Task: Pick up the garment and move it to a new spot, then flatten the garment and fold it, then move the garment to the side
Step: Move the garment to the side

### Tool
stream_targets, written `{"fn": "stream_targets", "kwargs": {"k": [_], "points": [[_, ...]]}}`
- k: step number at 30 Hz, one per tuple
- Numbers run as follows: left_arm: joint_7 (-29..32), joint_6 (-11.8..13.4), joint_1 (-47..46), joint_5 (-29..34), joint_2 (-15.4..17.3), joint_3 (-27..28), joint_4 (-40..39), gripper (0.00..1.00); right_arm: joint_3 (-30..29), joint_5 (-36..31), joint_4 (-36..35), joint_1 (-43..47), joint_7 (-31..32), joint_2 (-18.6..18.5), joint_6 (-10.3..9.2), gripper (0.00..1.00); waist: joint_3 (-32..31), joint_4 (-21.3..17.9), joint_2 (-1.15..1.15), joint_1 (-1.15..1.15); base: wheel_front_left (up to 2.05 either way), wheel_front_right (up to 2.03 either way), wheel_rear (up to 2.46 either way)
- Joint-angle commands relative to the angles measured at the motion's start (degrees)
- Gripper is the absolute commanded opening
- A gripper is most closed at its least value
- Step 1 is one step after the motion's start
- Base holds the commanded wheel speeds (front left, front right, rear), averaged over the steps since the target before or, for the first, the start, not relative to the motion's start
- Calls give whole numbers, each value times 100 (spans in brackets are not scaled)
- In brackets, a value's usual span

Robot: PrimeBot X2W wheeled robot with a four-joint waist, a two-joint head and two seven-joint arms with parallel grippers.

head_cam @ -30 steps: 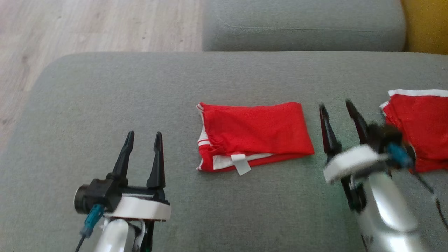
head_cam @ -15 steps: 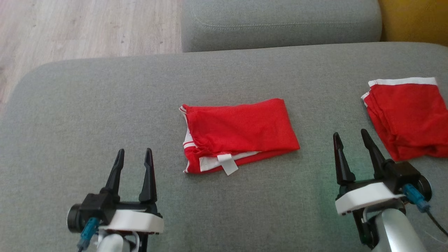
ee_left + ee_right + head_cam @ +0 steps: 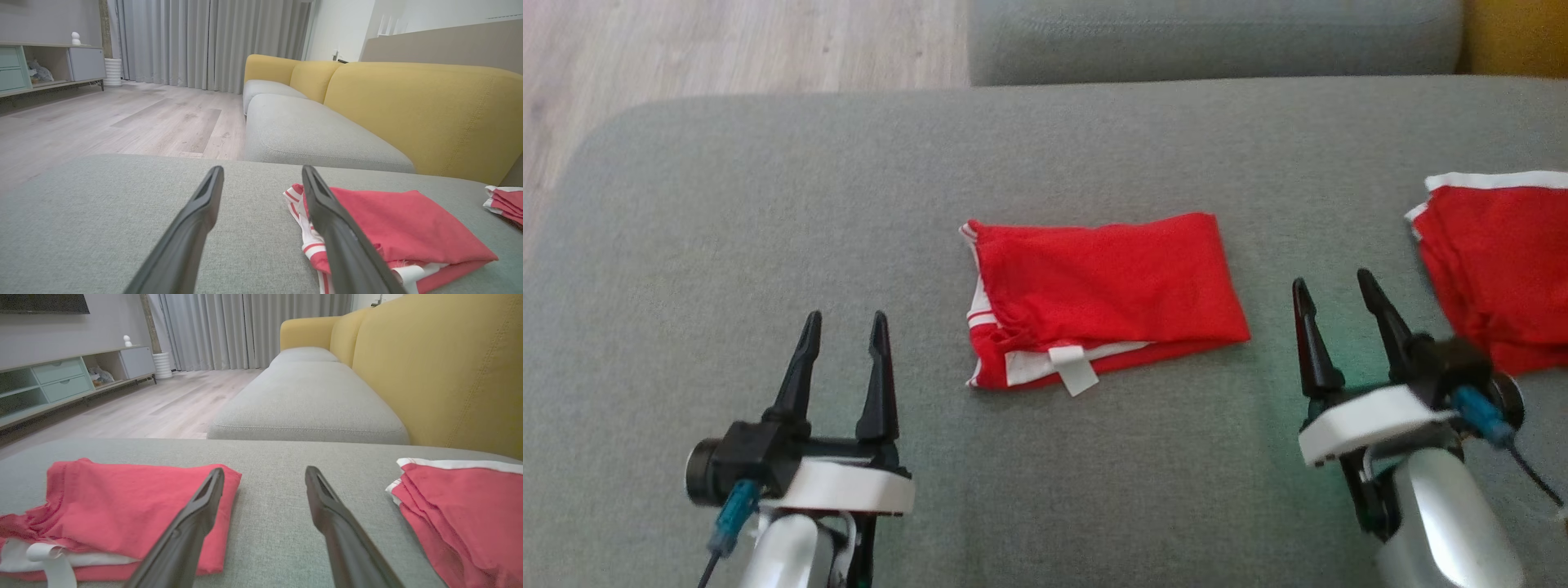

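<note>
Floorboards (image 3: 727,41) of pale wood show at the upper left of the head view, beyond the rounded corner of the grey seat cushion (image 3: 768,204) that carries everything else. At the lower left, the left gripper (image 3: 845,316) is over bare fabric with its two dark fingers spread wide and empty, their tips pointing up the view, apart from any cloth. Just to its right, near the middle of the cushion, lies the garment (image 3: 1103,286). It is red and folded into a flat oblong whose long side runs across the view. White-striped trim shows along its left end, a white band peeks out under its near edge, and a small white label (image 3: 1074,369) sticks out from that edge. In the left wrist view the garment lies beside and beyond the finger on that view's right, not between the two. Further right, the right gripper (image 3: 1331,279) sits just past the garment's right end, likewise spread wide and empty. In the right wrist view bare cushion lies between its fingers, with red cloth off to either side. Beyond it a second red garment (image 3: 1494,278), white-bordered along its far edge, is cut off by the right edge of the head view. Behind the cushion sits another grey seat (image 3: 1217,41), and a yellow backrest (image 3: 1515,37) shows in the upper right corner.
</note>
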Motion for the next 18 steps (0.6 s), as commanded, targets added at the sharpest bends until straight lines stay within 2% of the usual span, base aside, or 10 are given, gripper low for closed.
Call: {"fn": "stream_targets", "kwargs": {"k": [1, 11, 18], "points": [[-29, 9, -279, 25, 30, 117, -187, 100, 121, -5, -54, -340, 33, 10, -4, 100, 135, 123, 0, 0, 0, 0, 0], [-29, -7, -525, -16, 30, -75, -86, 100, 222, 224, 1022, -1142, 589, 10, -4, 100, 526, 551, 0, 0, 0, 0, 0], [-29, 10, -586, -10, 30, -143, 9, 100, 506, 433, 1953, -1497, 1088, 11, -4, 100, 594, 690, 0, 0, 0, 0, 0]]}}
